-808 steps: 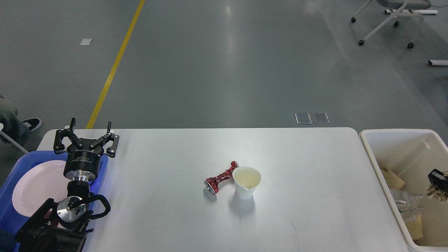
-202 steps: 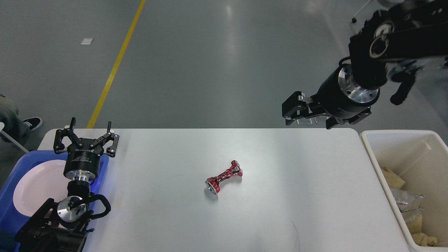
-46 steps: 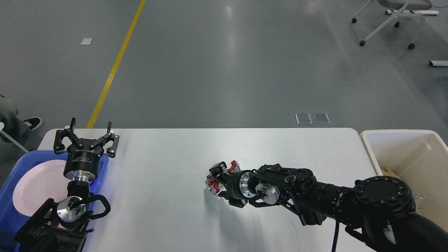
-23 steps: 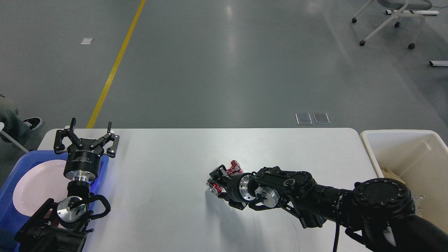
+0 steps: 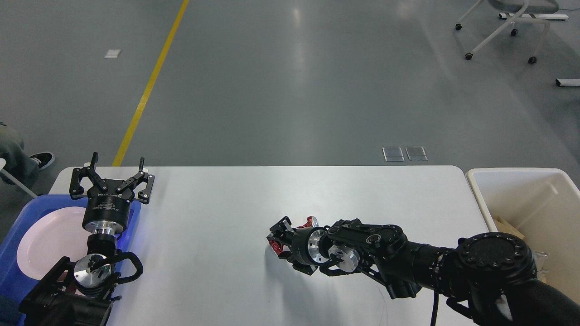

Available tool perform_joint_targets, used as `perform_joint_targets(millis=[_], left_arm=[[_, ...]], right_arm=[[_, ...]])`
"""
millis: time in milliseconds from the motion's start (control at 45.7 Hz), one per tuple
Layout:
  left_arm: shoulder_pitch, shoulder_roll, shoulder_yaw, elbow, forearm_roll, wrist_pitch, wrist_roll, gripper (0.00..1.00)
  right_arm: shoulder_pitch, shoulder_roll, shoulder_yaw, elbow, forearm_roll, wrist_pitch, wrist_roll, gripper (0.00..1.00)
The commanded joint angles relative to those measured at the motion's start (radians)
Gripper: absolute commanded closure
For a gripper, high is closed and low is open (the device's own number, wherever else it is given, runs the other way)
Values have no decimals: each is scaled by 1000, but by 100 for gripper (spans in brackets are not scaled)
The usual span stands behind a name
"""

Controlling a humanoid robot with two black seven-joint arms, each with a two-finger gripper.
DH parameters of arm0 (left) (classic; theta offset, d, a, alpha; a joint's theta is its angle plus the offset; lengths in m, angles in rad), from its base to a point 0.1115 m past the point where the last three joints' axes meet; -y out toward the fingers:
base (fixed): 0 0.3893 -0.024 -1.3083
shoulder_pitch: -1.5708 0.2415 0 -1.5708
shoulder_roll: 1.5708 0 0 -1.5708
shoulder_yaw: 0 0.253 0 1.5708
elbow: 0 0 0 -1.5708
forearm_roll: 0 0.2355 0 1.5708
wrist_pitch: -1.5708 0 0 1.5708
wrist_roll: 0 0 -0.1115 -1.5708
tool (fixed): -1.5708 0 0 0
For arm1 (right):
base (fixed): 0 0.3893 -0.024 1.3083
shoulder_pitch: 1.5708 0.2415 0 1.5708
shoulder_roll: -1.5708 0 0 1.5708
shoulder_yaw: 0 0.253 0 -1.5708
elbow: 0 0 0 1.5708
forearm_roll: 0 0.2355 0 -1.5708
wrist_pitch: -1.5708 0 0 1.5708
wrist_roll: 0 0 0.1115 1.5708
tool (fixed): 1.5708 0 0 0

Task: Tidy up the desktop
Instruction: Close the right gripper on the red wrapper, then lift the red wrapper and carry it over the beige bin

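The white desktop (image 5: pixel 217 199) fills the lower view. A crushed red can (image 5: pixel 310 222) lies near its middle. My right arm reaches in from the lower right, and my right gripper (image 5: pixel 277 240) has its two fingers on either side of the can's narrow middle, gripping it low at the table surface. Only the can's two red ends show past the fingers. My left gripper (image 5: pixel 112 171) is open and empty, pointing level over the desktop's far left, by the blue tray's corner.
A blue tray (image 5: pixel 22 213) holding a white plate (image 5: pixel 47 237) sits at the left edge. A beige bin (image 5: pixel 480 190) with scrap paper stands beyond the right edge. A wheeled chair (image 5: pixel 503 22) stands on the floor far right.
The paper cup beside the can has gone from the desktop. My right arm came down from above the bin to the can; in the last second its fingers closed around it and the can shifted slightly.
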Motion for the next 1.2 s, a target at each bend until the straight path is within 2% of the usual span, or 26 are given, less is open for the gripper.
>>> perform_joint_targets(millis=[0,459,766,1028,1181], left_arm=[[0,0,0,0,1,0,1,4],[0,0,0,0,0,0,-1,4],[0,0,0,0,0,0,-1,4],[-1,0,-2,0,0,0,1,4],[-1,0,-2,0,0,0,1,4]], right_arm=[[27,3,-1,0,10,-2,0,100],[122,-11,-16,74,72,19,-11,100],[329,-200,-240,332,81,32,-11,100],[610,-261,-493,477,142,229,-9,100],[807,-313,-609,620,142,291,-11,100]])
